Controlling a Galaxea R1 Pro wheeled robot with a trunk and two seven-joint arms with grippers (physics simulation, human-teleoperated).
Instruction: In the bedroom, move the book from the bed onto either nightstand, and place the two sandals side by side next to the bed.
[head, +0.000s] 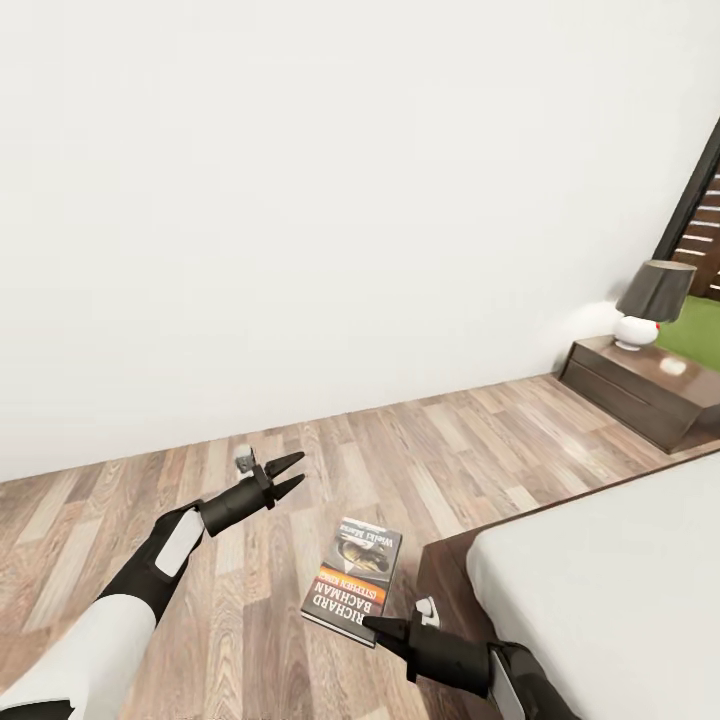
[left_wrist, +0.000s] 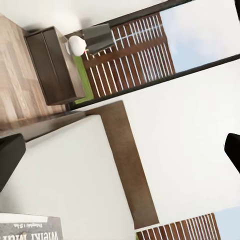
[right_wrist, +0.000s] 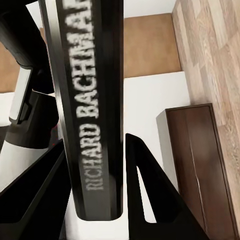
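The book (head: 355, 580), a paperback with orange and white lettering, hangs low over the wood floor just off the bed's corner. My right gripper (head: 378, 628) is shut on its near edge. In the right wrist view the spine (right_wrist: 92, 100) runs between both fingers (right_wrist: 142, 185). My left gripper (head: 288, 475) is open and empty, held above the floor to the book's left. The bed (head: 600, 570), pale mattress on a dark frame, fills the lower right. The nightstand (head: 640, 385) with its lamp (head: 655, 300) stands by the wall at the far right. The sandals are out of view.
A plain white wall (head: 300, 200) runs close ahead, with a strip of plank floor (head: 450, 450) between it and the bed. A dark-framed window (head: 700, 220) sits behind the nightstand. The left wrist view shows the nightstand (left_wrist: 55, 65), the headboard (left_wrist: 127, 160) and the book's corner (left_wrist: 30, 227).
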